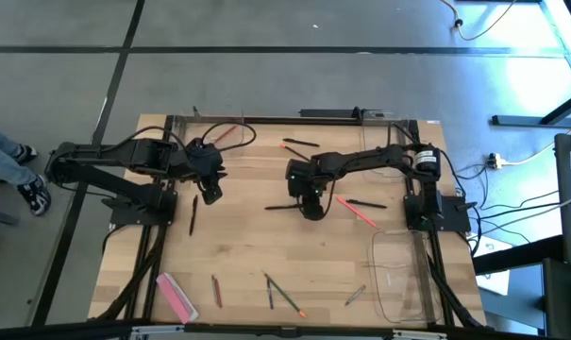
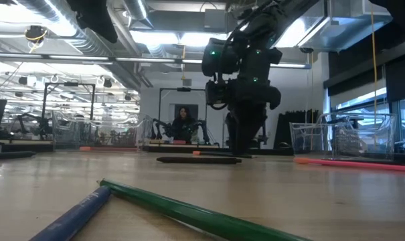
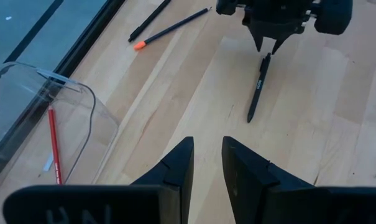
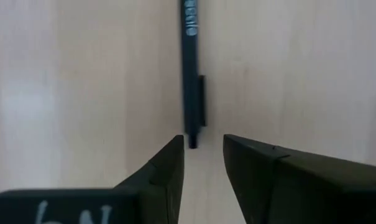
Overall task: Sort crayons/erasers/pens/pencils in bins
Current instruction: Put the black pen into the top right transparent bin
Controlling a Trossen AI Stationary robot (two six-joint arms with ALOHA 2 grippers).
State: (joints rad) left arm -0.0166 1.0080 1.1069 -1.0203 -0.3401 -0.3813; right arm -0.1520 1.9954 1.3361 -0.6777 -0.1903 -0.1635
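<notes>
This looks like a robotics lab or open workshop hall. A pale wooden table (image 1: 294, 264) stands on a grey concrete floor (image 1: 266, 76) marked with dark lines, with cables (image 1: 512, 161) trailing to a plug strip beside it. Across the table, the low view shows exposed ceiling ducts (image 2: 61, 40), strip lights and further benches with what seem to be other robot arms, though they are too far off to be sure. A person (image 2: 183, 124) sits at one of those benches.
</notes>
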